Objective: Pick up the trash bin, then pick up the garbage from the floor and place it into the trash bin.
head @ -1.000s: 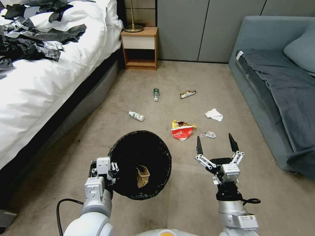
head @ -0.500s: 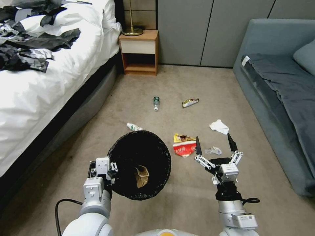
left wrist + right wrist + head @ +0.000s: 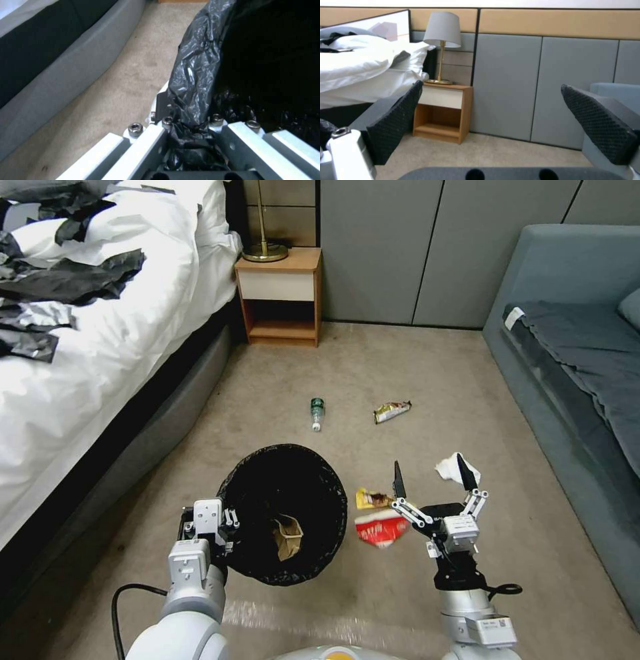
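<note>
Left gripper (image 3: 212, 521) clamps bagged rim of trash bin (image 3: 283, 513), held above floor (image 3: 373, 360); thin pinch, bin may slip. Right gripper (image 3: 430, 480) spread wide, empty, above red-yellow wrapper (image 3: 379, 527) just beside bin; flat wrapper may slide under fingers.

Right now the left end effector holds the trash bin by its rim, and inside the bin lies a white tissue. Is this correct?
Not quite. The left end effector does hold the trash bin by its rim, but inside lies a crumpled brown paper bag, as the head view shows. The white tissue is on the floor.
</note>
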